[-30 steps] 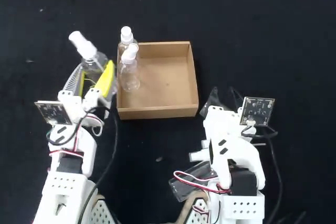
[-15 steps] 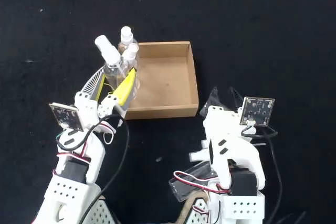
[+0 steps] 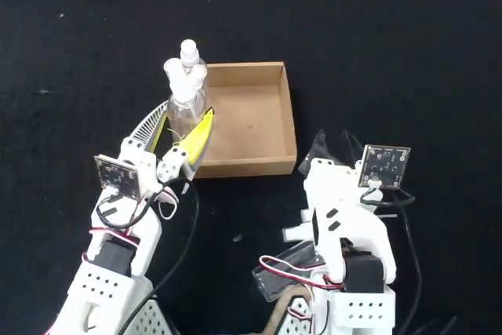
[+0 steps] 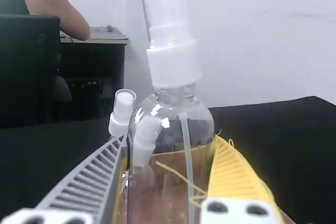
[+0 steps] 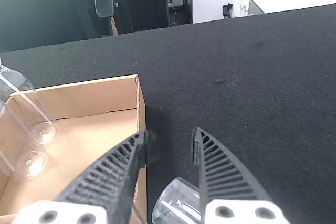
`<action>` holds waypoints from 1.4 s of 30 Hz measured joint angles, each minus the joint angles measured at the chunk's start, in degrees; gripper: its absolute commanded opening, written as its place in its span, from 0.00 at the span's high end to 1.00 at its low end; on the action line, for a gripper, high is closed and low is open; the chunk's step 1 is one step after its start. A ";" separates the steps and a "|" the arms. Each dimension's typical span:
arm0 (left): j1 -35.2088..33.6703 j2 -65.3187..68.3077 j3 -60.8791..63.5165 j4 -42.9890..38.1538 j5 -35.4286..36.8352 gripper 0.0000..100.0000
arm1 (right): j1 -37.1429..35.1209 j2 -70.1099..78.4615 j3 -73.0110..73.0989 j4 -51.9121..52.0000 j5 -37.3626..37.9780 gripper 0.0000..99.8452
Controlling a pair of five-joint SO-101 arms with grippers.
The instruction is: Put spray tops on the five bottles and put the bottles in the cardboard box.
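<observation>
High view: left gripper clamped on a capped bottle, upright at the left wall of the box. Two capped bottles stand inside.
Left wrist view: bottle between grey and yellow fingers.
Right wrist view: right gripper jaws narrowly apart, empty; uncapped bottle close by; box adjacent.

Even light from above, soft on everything.
We see the black table swallowing the light, the cardboard box evenly lit, small glints on the clear bottle, and a bright white wall far behind it.
</observation>
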 measured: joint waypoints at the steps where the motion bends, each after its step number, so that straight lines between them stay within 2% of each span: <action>1: 0.00 0.00 0.00 0.00 -0.62 0.97 | 0.00 0.00 0.00 0.00 0.00 0.87; 7: 0.62 0.35 0.00 0.26 -1.05 0.97 | 0.00 0.00 0.00 0.00 0.00 0.87; 11: 0.44 5.45 0.00 -0.62 0.00 0.97 | 0.00 0.00 0.00 0.00 0.00 0.87; 17: -2.46 17.85 -0.09 -13.89 0.53 0.97 | 0.00 0.00 0.00 0.00 0.00 0.87; 27: -2.46 33.23 -0.18 -26.64 0.53 0.97 | 0.00 0.00 0.00 0.00 0.00 0.87; 42: -2.55 39.82 -0.26 -30.51 0.79 0.97 | 0.00 0.00 0.00 0.00 0.00 0.87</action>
